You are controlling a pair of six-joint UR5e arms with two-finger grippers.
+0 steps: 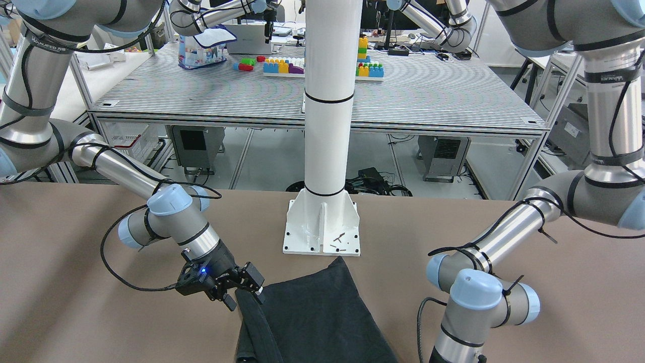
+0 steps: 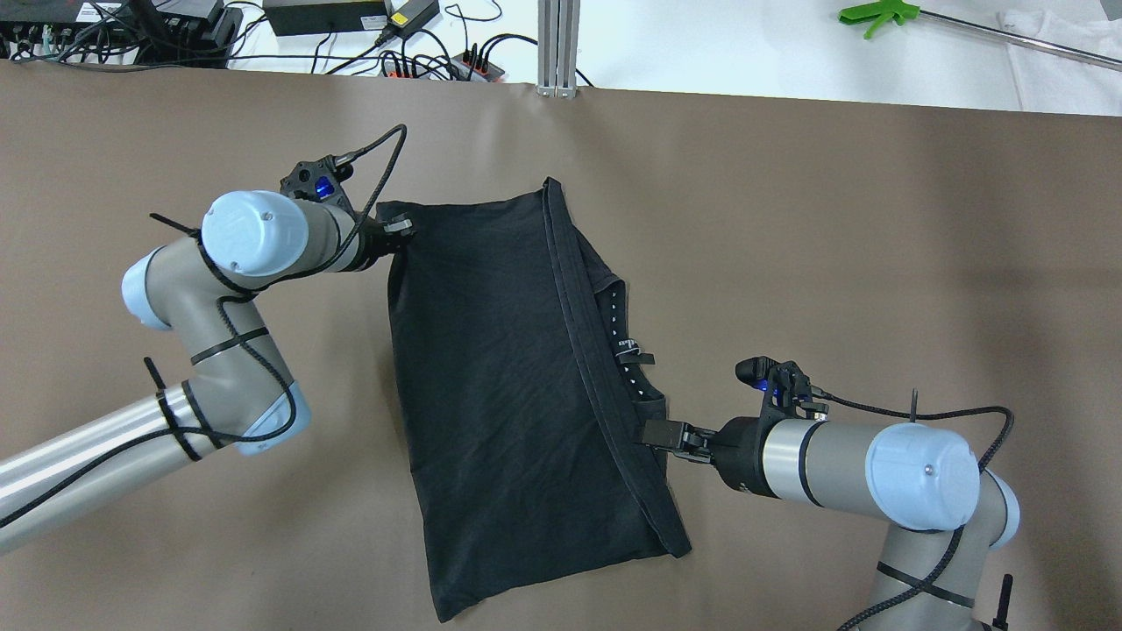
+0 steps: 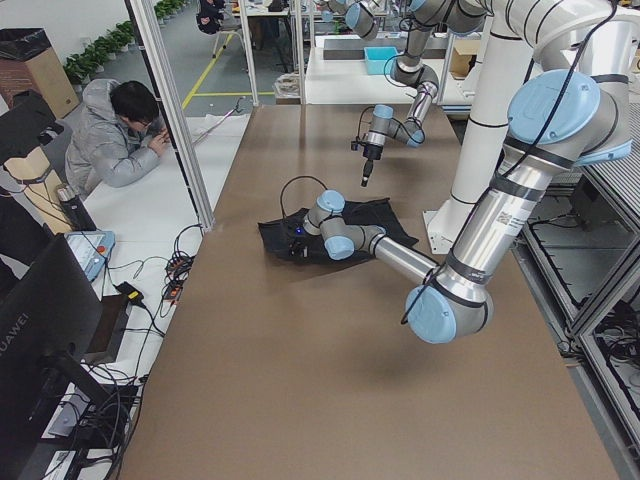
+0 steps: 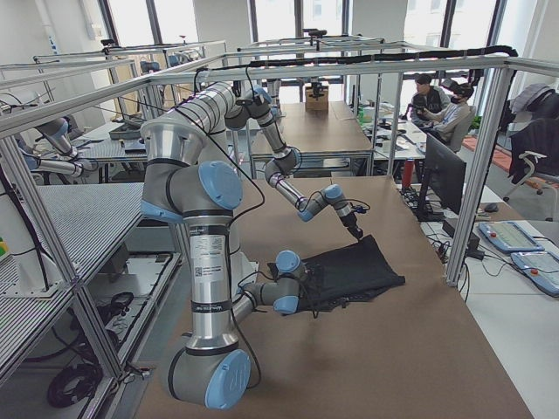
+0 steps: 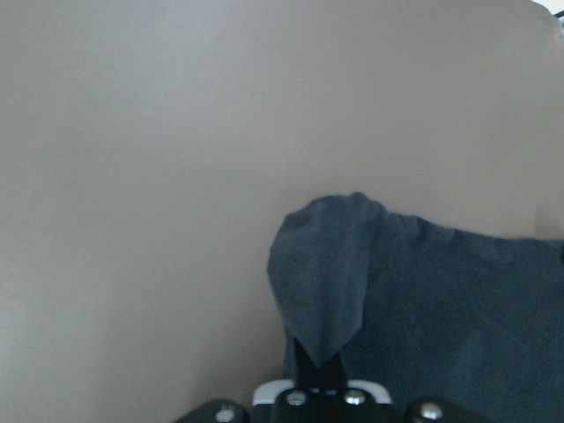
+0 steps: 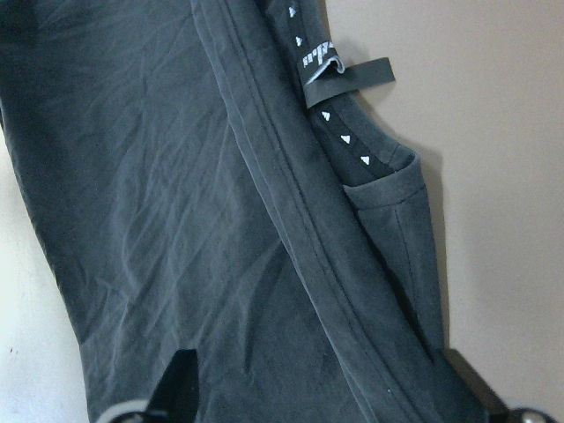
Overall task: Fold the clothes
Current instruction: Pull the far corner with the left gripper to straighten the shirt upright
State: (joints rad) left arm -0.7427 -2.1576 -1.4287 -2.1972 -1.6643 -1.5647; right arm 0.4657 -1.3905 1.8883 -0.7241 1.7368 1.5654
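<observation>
- Corner of the black garment (image 2: 500, 386) farthest from the robot is pinched in the left gripper (image 2: 401, 230). Its jaws are closed tight on a small peak of fabric, seen close up by the left wrist camera.
- The garment lies spread near the middle of the brown table (image 2: 833, 263). Its long axis runs from the operators' side toward the robot, and the end nearer the robot is swung a little to the robot's right.
- One layer is folded over the top. Its hemmed edge (image 6: 291, 203) runs slantwise down the length. A lower layer shows beside it on the robot's right, with a band of small white triangles and a label tab (image 6: 352, 77).
- The right gripper (image 2: 657, 433) hovers at that long edge. Its jaws are spread wide over the fabric and grip nothing.
- The garment's corner nearest the robot ends just short of the white pillar's base plate (image 1: 322, 227).
- Behind the robot is a ribbed grey table (image 1: 201, 96) with coloured toy blocks (image 1: 284, 65) and a white-and-blue bag (image 1: 204, 48). The bag's contents cannot be made out.
- A white basket (image 1: 128, 138) stands under that table. Whatever it holds is too small to tell.
</observation>
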